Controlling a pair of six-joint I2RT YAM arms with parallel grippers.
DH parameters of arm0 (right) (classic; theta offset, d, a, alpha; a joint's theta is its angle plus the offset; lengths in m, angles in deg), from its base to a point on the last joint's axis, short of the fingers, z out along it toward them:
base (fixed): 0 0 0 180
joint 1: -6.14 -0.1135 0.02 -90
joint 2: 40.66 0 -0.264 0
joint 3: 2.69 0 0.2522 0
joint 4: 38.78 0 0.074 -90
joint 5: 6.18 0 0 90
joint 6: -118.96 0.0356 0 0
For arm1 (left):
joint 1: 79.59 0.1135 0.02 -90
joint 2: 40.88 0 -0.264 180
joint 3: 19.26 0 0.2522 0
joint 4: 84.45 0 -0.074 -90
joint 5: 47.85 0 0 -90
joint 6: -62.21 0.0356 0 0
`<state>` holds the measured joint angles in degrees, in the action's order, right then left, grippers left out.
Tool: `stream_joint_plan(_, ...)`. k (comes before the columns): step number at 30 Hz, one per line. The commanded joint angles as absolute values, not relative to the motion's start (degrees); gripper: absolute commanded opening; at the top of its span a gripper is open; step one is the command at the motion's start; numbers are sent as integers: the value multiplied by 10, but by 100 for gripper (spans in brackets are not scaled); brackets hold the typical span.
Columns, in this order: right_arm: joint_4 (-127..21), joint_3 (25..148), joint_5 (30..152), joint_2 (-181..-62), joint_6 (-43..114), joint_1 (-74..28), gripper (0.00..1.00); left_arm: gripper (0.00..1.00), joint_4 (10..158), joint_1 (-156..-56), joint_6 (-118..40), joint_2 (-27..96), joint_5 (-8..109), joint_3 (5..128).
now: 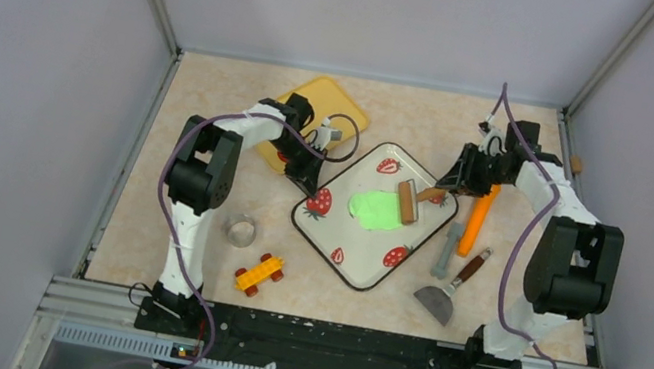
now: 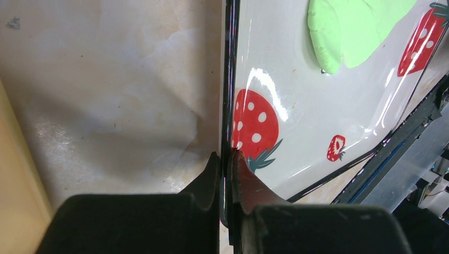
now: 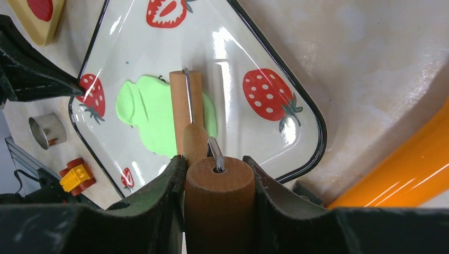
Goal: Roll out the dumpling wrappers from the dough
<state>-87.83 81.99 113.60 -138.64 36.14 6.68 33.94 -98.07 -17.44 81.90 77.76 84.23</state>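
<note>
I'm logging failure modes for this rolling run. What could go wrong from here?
The left gripper pinches the tray only by its thin rim, so a hard push could slide the tray loose. The roller, held by the right gripper, lies on the soft dough, which may stick and lift with it.

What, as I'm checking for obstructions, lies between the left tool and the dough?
Between left tool and dough: only bare tray with a printed strawberry, shown in the left wrist view.
</note>
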Motion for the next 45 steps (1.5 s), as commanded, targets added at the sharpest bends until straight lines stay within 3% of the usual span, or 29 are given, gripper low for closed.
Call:
stream_joint_plan(1, -886, 796, 904, -1402, 262, 97, 0, 0, 351, -974, -165, 833, 723, 840)
stream_joint_plan(23, -896, 832, 930, -1371, 251, 129, 0, 0, 351, -973, -166, 836, 727, 841)
stream_joint_plan(30, -901, 911, 1229, -1309, 282, 128, 0, 0, 347, -973, -168, 837, 735, 843)
stream_joint_plan(34, -930, 980, 1308, -1300, 274, 119, 0, 0, 343, -973, -168, 837, 743, 843)
stream_joint_plan(36, -970, 1002, 1298, -1294, 203, 91, 0, 0, 342, -973, -168, 838, 745, 844)
stream_joint_plan(41, -1114, 1021, 1166, -1284, -151, -66, 0, 0, 338, -973, -166, 841, 750, 847)
stream_joint_plan(45, -1078, 942, 1001, -1244, -313, -192, 0, 0, 337, -974, -167, 838, 751, 847)
